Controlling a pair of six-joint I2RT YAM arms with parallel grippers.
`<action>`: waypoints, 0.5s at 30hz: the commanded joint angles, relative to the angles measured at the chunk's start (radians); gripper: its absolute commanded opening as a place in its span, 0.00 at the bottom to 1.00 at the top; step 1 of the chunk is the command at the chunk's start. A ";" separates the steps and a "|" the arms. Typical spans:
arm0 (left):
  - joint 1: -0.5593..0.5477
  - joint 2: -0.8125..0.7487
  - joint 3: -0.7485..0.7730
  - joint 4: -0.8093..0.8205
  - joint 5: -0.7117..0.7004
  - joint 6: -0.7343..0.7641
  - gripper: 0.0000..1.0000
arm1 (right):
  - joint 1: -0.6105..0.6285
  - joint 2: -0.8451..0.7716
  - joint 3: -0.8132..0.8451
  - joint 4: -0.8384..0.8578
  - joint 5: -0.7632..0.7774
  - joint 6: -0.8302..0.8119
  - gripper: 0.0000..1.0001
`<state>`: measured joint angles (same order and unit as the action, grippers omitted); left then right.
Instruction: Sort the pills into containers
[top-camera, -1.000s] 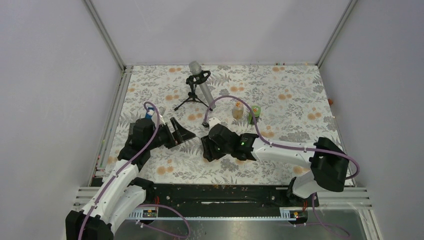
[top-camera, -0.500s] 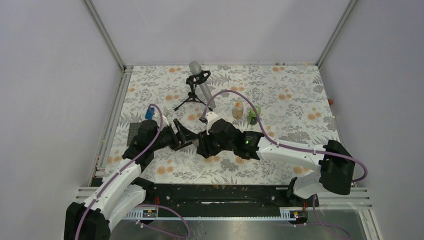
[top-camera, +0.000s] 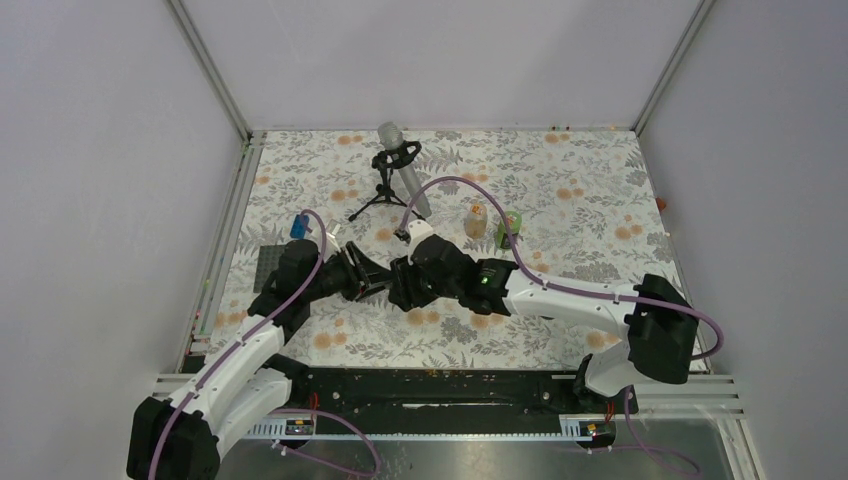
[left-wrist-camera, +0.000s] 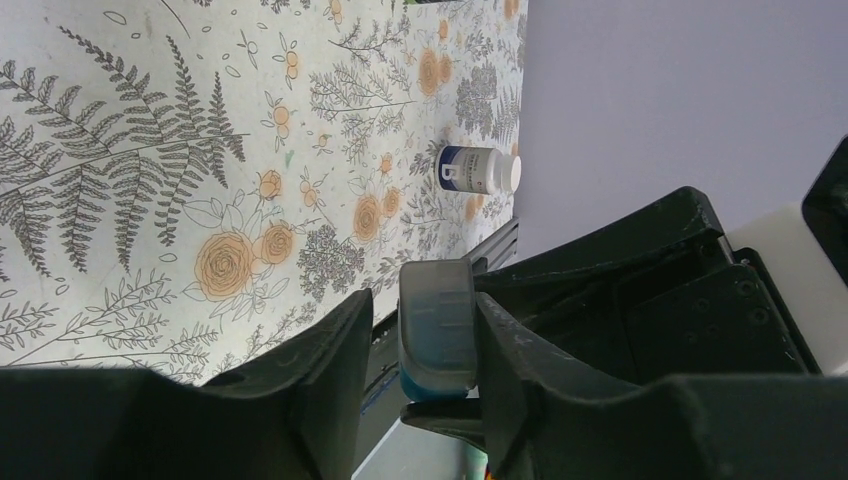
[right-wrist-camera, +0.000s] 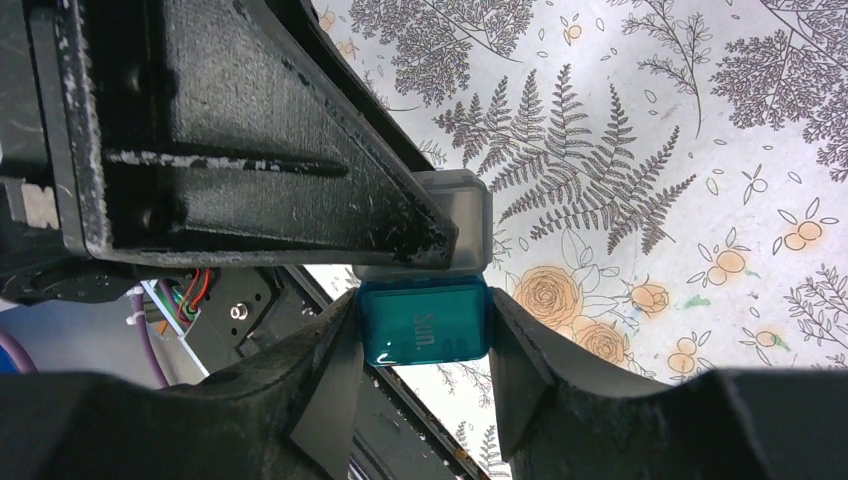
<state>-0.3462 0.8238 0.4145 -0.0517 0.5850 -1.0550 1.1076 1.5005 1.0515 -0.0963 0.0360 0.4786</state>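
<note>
Right wrist view: right pincer (right-wrist-camera: 424, 318) is clamping the teal end of the box (right-wrist-camera: 425, 335); left pincer (left-wrist-camera: 430, 310) is straddling the clear end opposite, jaws not quite closed.

The top view is fixed high at the near edge and looks down and forward over the whole table (top-camera: 600, 170) from far off. Each wrist view rides just behind its own fingers (left-wrist-camera: 300, 400) and is very close, rolled sideways, skimming the table. The 2 wrist views share 1 thing, the box (left-wrist-camera: 437, 330), seen from opposite sides.
</note>
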 joint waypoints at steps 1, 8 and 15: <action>-0.005 0.012 -0.006 0.047 0.040 -0.019 0.39 | -0.002 0.022 0.063 -0.013 0.046 0.045 0.14; -0.005 0.023 -0.005 0.047 0.041 -0.011 0.11 | -0.009 0.019 0.066 -0.014 -0.025 0.092 0.16; -0.005 0.025 0.006 0.047 0.051 0.005 0.00 | -0.051 -0.002 0.042 0.008 -0.135 0.137 0.24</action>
<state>-0.3485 0.8467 0.4145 -0.0517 0.6052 -1.0634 1.0836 1.5246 1.0744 -0.1261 -0.0204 0.5686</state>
